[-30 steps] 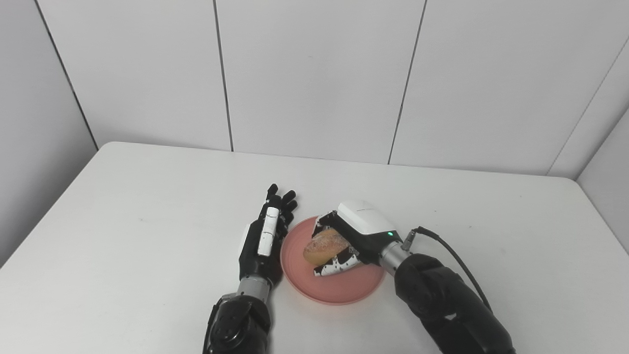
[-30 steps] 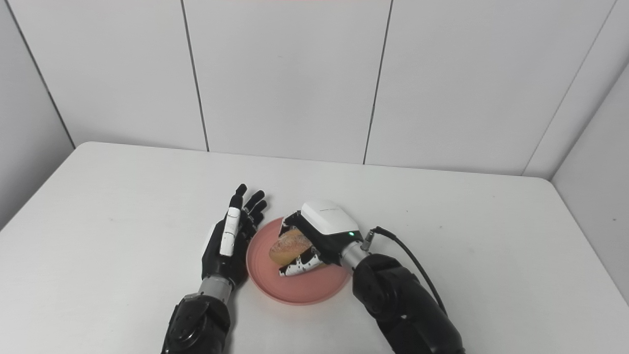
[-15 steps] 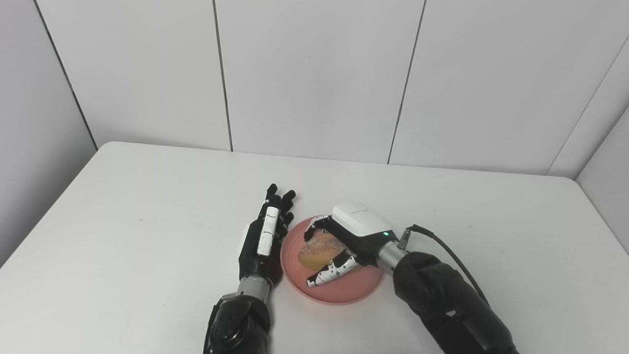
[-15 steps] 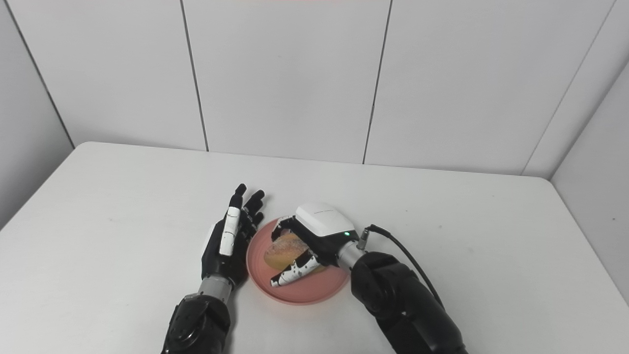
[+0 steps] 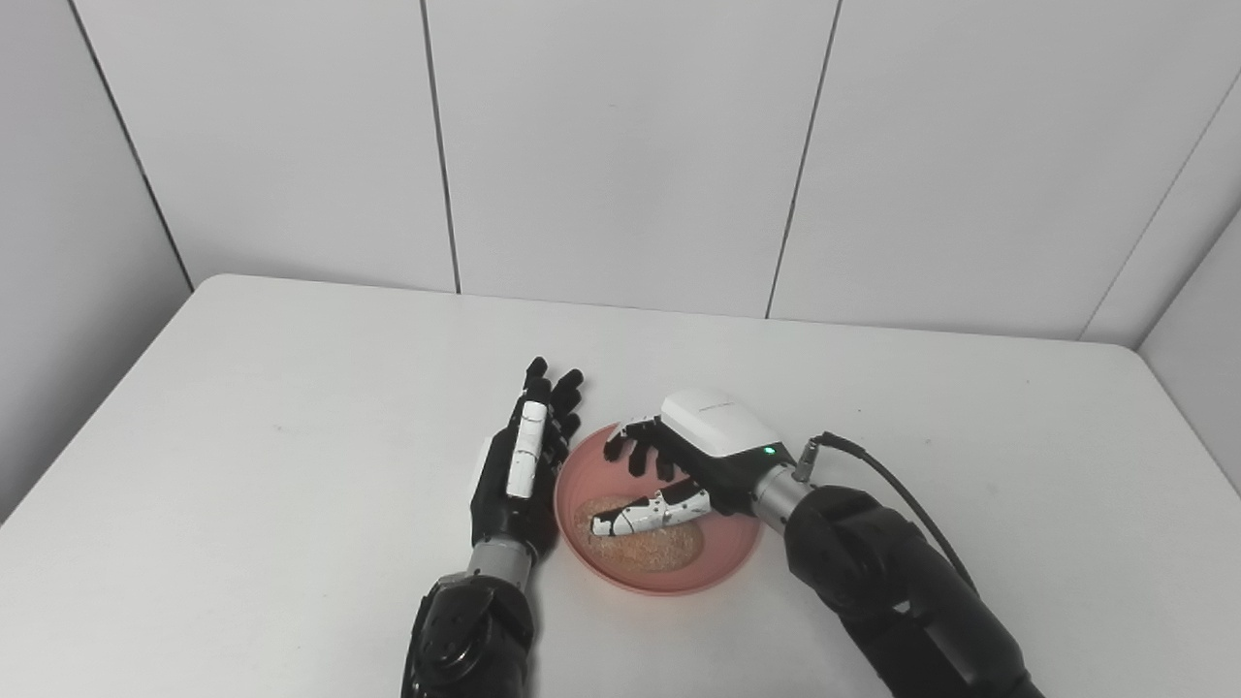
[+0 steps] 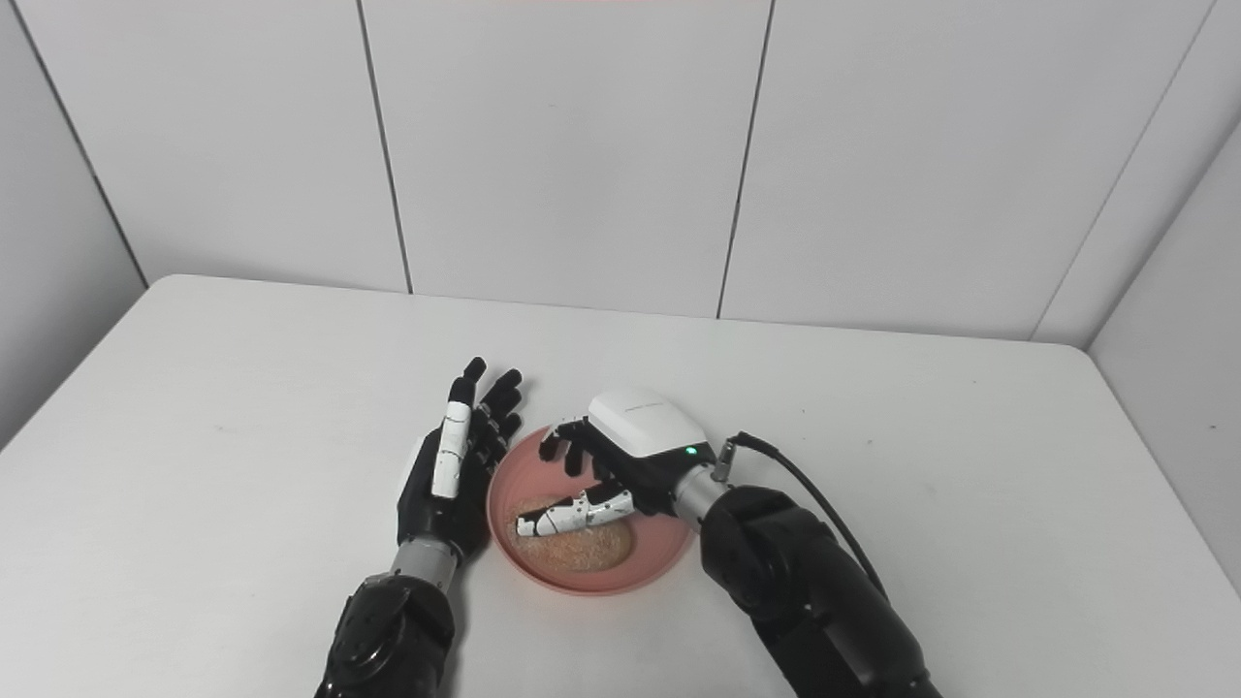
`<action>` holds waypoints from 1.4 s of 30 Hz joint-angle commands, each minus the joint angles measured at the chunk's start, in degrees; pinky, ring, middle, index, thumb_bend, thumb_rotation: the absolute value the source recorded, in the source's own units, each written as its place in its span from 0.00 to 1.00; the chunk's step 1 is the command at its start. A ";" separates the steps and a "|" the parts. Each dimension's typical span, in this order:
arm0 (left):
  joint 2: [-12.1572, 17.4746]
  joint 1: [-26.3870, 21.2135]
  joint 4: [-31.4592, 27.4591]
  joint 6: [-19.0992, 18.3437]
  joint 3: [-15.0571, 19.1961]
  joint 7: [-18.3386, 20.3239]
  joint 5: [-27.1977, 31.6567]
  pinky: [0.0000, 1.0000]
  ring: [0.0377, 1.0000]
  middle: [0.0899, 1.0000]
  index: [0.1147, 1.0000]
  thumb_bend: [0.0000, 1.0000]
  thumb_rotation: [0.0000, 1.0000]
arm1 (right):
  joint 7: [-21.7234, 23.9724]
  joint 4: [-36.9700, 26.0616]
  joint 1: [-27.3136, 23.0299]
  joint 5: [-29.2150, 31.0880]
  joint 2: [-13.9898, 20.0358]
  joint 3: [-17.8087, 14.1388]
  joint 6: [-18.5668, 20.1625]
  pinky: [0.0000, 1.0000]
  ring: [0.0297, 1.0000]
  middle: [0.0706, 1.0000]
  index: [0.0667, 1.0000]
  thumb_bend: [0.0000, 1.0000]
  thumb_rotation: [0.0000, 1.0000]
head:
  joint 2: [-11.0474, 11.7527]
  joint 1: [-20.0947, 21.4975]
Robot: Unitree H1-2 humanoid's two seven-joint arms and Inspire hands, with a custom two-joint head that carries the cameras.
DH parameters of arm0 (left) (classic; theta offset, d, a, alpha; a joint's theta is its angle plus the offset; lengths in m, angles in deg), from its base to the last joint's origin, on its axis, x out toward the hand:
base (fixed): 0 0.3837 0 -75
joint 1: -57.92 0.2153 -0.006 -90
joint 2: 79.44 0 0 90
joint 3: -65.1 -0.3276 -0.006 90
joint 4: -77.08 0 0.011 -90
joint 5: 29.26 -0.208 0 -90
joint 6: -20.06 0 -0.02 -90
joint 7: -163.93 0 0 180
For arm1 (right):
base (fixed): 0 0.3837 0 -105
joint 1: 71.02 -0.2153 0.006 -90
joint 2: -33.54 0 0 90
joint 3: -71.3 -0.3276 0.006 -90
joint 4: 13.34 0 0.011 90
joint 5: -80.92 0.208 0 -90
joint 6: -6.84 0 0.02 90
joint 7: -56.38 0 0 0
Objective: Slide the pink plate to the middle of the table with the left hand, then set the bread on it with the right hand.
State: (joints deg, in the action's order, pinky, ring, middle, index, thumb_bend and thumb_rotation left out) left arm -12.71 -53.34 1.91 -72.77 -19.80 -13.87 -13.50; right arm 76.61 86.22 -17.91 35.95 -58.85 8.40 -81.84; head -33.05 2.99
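Observation:
The pink plate point(image 5: 722, 557) sits near the middle of the white table, toward the front. A golden bread roll point(image 5: 648, 545) lies flat on its near part. Just above the plate hovers my right hand point(image 5: 679, 465), open, fingers spread over the far rim and thumb stretched across the bread's top. My left hand point(image 5: 522, 465) stands edge-on against the plate's left rim, open with straight fingers pointing away from me. The same scene shows in the right eye view: plate point(image 6: 659, 567), bread point(image 6: 580, 548), right hand point(image 6: 620, 456), left hand point(image 6: 454, 465).
The white table point(image 5: 242, 407) runs to a rounded far edge below the pale panelled wall. A black cable point(image 5: 877, 480) loops from my right wrist over the tabletop.
My right hand opened and let go of the bread, which dropped flat onto the plate's near part. The left hand stayed in place. The camera tipped slightly.

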 commanded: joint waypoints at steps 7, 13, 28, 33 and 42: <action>0.10 0.85 1.86 -2.34 0.01 -1.12 -1.33 0.97 0.92 0.88 1.00 0.88 0.76 | -0.99 -6.23 -5.19 -0.07 1.79 -3.07 -0.31 0.42 0.48 0.54 0.62 0.98 0.91 | -0.17 -0.03; 0.16 0.85 1.79 -2.42 0.50 -0.93 -0.67 0.96 0.93 0.88 1.00 0.89 0.74 | -1.53 -8.78 -5.88 2.58 1.19 -7.55 1.30 0.40 0.46 0.51 0.61 0.99 0.88 | -0.36 -0.21; 3.86 -2.26 4.64 6.88 -4.42 -2.32 -12.17 1.00 0.91 0.89 0.94 0.84 0.83 | -11.35 -4.08 0.20 26.05 -7.29 -23.66 -3.71 0.58 0.62 0.64 0.67 1.00 1.00 | -0.37 -0.39; 4.10 -4.32 7.10 10.32 -5.01 -4.35 -15.66 1.00 0.96 0.93 0.93 0.86 0.87 | -16.26 1.44 2.69 36.04 -12.01 -29.51 -5.16 0.70 0.73 0.74 0.73 0.96 1.00 | -0.57 -0.53; 3.88 -7.83 12.68 12.29 -4.90 -7.70 -18.56 1.00 0.99 0.96 0.99 0.79 0.91 | -27.55 13.24 5.92 43.85 -18.83 -36.44 -8.01 0.81 0.80 0.80 0.81 0.90 1.00 | -1.03 0.44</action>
State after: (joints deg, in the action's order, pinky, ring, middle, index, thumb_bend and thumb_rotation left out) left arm -8.52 -59.85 14.04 -61.99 -24.56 -20.67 -31.71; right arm 50.36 100.19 -11.25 78.52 -76.75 -27.55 -86.49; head -34.10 3.43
